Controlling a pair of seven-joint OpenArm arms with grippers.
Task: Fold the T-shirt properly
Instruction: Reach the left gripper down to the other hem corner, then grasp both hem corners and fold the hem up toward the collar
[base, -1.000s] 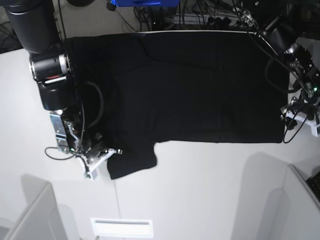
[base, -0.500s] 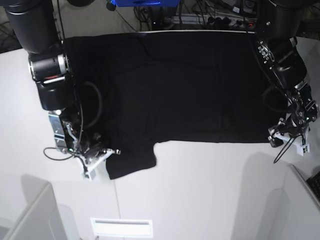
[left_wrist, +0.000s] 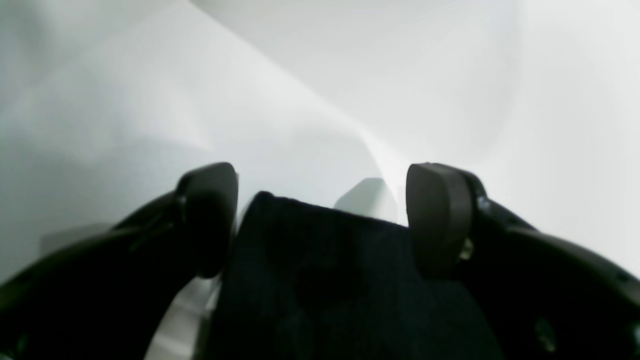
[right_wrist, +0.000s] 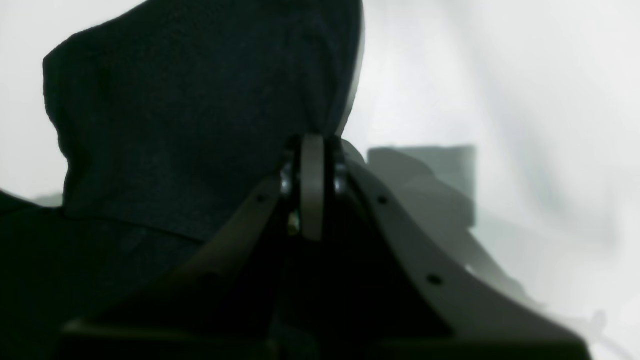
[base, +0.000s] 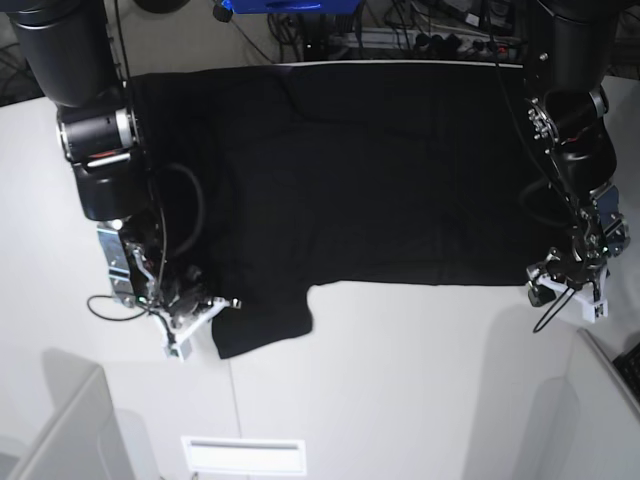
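Note:
The black T-shirt (base: 380, 170) lies spread flat on the white table, no print showing. In the base view my right gripper (base: 205, 308) is at the near-left sleeve. In the right wrist view it (right_wrist: 312, 145) is shut, pinching the edge of the T-shirt's sleeve (right_wrist: 200, 100). My left gripper (base: 562, 282) is at the shirt's near-right hem corner. In the left wrist view it (left_wrist: 322, 210) is open, and the corner of the T-shirt (left_wrist: 325, 280) lies between the two fingers (left_wrist: 210, 215), low to the table.
The white table (base: 400, 380) extends in front of the shirt. Grey bin walls stand at the near left (base: 60, 430) and near right (base: 600, 400). A white label strip (base: 243, 455) lies near the front edge. Cables (base: 400, 30) run behind the shirt.
My left arm has swung in from the right edge and down to the shirt's near-right corner. My right gripper stays shut on the sleeve, nearly unmoved.

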